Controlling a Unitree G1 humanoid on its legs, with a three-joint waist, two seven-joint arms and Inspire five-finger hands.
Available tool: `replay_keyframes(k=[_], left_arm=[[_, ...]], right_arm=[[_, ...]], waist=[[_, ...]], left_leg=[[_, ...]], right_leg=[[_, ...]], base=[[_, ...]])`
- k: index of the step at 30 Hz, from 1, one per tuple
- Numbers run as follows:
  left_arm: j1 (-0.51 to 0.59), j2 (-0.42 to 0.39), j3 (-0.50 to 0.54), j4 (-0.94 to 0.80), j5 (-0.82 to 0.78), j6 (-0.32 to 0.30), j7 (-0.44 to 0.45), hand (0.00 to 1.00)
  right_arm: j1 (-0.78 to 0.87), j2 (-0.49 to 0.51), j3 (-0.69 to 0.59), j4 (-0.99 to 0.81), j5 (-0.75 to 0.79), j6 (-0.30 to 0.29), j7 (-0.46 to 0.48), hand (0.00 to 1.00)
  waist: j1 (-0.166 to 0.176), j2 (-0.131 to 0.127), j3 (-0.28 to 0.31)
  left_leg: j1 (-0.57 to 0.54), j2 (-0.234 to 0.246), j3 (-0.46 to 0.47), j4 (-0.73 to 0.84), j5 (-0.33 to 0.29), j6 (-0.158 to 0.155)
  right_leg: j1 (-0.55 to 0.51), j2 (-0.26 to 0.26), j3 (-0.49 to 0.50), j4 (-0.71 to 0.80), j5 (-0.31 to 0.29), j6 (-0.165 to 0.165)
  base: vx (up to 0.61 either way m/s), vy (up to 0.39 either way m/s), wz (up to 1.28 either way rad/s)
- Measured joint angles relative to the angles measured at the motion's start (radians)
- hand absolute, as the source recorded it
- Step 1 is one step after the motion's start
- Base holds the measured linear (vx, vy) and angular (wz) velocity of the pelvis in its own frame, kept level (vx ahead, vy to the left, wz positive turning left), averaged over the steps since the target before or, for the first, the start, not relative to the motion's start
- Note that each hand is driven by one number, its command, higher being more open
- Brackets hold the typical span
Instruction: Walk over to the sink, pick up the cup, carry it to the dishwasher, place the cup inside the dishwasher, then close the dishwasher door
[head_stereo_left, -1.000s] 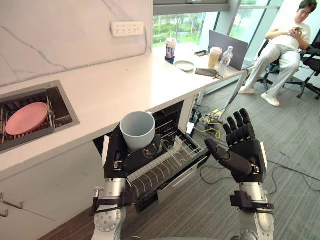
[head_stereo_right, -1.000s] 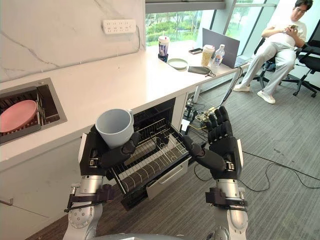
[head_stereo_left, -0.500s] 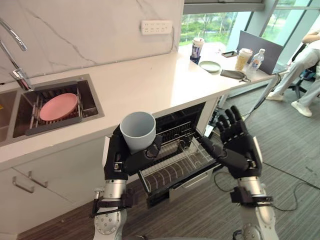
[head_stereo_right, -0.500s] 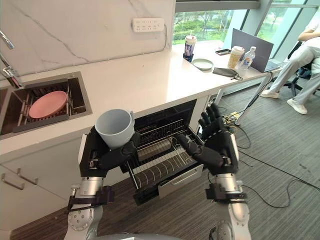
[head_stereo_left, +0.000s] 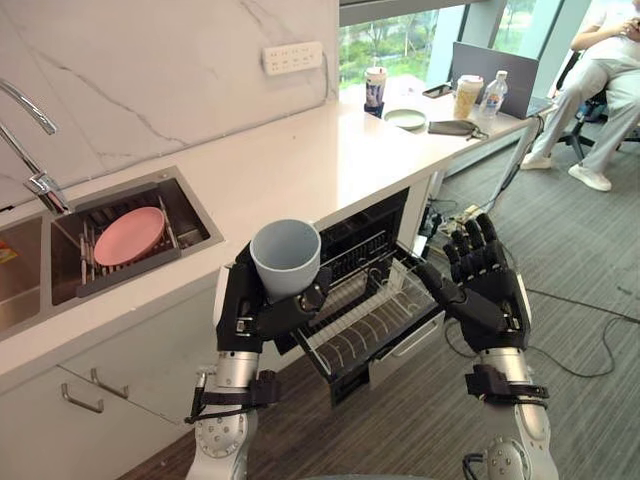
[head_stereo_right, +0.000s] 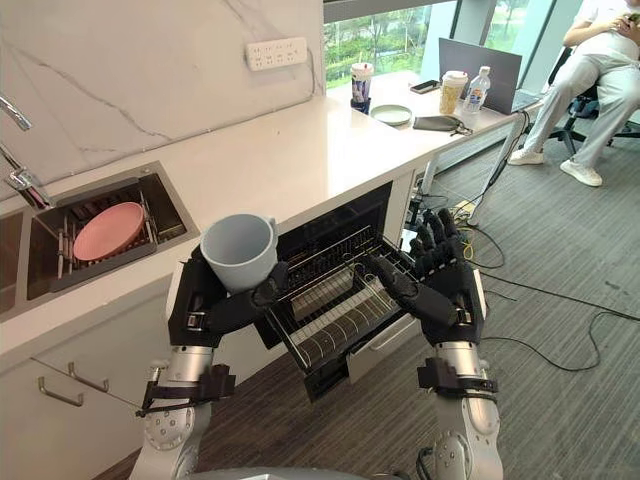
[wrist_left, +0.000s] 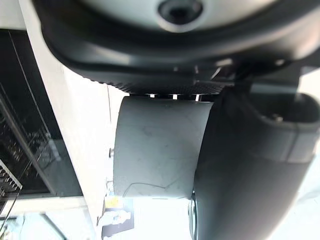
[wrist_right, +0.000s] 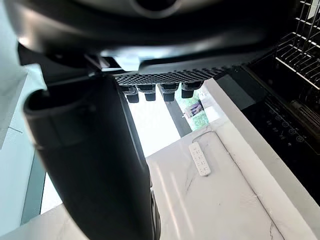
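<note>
My left hand (head_stereo_left: 250, 305) is shut on a pale blue-grey cup (head_stereo_left: 286, 258), held upright with its mouth up, in front of the counter edge. The cup's side (wrist_left: 157, 147) fills the space past my fingers in the left wrist view. Just right of it the dishwasher (head_stereo_left: 385, 225) stands open under the counter, its wire rack (head_stereo_left: 370, 318) pulled out over the lowered door. My right hand (head_stereo_left: 485, 295) hovers open, palm turned inward, at the rack's right end. The sink (head_stereo_left: 140, 235) lies to the left with a pink plate (head_stereo_left: 128, 235) on its drying rack.
A white counter (head_stereo_left: 300, 160) runs right, bearing a cup (head_stereo_left: 374, 88), a small plate (head_stereo_left: 405, 118), a lidded cup (head_stereo_left: 465, 97) and a bottle (head_stereo_left: 490, 95). A person (head_stereo_left: 605, 70) sits on an office chair at the far right. Cables trail on the grey floor (head_stereo_left: 580, 330).
The camera has swung, so the whole scene shifted: the sink and tap are now in view on the left. My left hand still holds the cup; my right hand stays open by the rack.
</note>
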Motion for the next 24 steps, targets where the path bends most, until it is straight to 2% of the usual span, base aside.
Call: replay_keyframes(k=[2,3,4,6,8,9,14,17,24], left_arm=[[-0.002,0.001,0.009,0.000,0.013,0.016,0.020,0.00],[-0.009,0.009,0.016,0.013,0.015,0.036,0.040,0.00],[-0.014,0.012,0.019,0.024,0.016,0.047,0.052,0.00],[-0.048,0.012,0.020,0.069,0.079,0.091,0.141,0.00],[-0.058,0.005,0.019,0.088,0.120,0.118,0.187,0.00],[-0.059,0.002,0.019,0.091,0.168,0.148,0.229,0.00],[-0.094,0.003,0.007,0.118,0.339,0.185,0.352,0.00],[-0.126,0.004,-0.003,0.125,0.401,0.205,0.358,0.00],[-0.153,0.004,-0.047,0.126,0.522,0.198,0.360,0.00]], right_arm=[[0.002,-0.001,0.022,-0.002,0.002,0.000,0.032,1.00],[0.003,-0.002,0.043,-0.004,0.003,0.000,0.054,1.00],[0.003,-0.004,0.054,-0.005,0.004,0.000,0.064,1.00],[0.000,-0.014,0.091,-0.014,0.009,-0.002,0.092,1.00],[-0.006,-0.031,0.120,-0.014,0.031,-0.002,0.105,1.00],[-0.023,-0.052,0.144,-0.014,0.038,-0.001,0.115,1.00],[-0.128,-0.102,0.159,-0.015,0.081,0.001,0.146,1.00],[-0.133,-0.102,0.186,-0.022,0.082,0.011,0.148,1.00],[-0.149,-0.116,0.261,-0.022,0.082,0.084,0.150,1.00]], waist=[[0.001,0.001,0.019],[-0.005,-0.004,0.031],[-0.008,-0.006,0.031],[-0.004,-0.023,0.041],[0.003,-0.023,0.042],[0.008,-0.023,0.043],[0.025,-0.025,0.046],[0.024,-0.025,0.046],[0.023,-0.024,0.042]], left_leg=[[0.016,0.016,0.034,-0.019,-0.002,0.009],[0.023,0.026,0.048,-0.022,-0.003,0.011],[0.023,0.030,0.049,-0.022,-0.002,0.011],[0.020,0.022,0.047,-0.006,0.009,0.005],[0.019,0.025,0.041,-0.002,0.010,0.005],[0.028,0.033,0.035,-0.003,0.009,0.004],[0.069,0.045,0.050,-0.033,0.012,-0.016],[0.069,0.043,0.052,-0.039,0.012,-0.016],[0.069,0.039,0.050,-0.044,0.015,-0.018]], right_leg=[[-0.018,0.019,0.003,0.012,0.018,-0.026],[-0.032,0.043,0.014,0.065,-0.023,-0.014],[-0.029,0.061,0.015,0.064,-0.035,-0.014],[0.030,0.079,-0.003,-0.055,-0.027,-0.013],[0.070,0.089,-0.010,-0.131,0.002,0.017],[0.097,0.102,-0.015,-0.168,0.018,0.012],[0.114,0.120,0.007,-0.173,0.020,0.009],[0.114,0.119,0.008,-0.178,0.021,0.008],[0.114,0.118,0.005,-0.189,0.021,0.008]], base=[[-0.04,0.076,-0.60],[-0.04,0.037,-0.48],[0.00,-0.013,-0.25],[0.07,-0.024,0.00],[0.06,-0.058,0.08],[0.05,-0.085,0.01],[-0.02,-0.051,-0.14],[-0.06,-0.003,-0.03],[-0.01,0.000,0.00]])
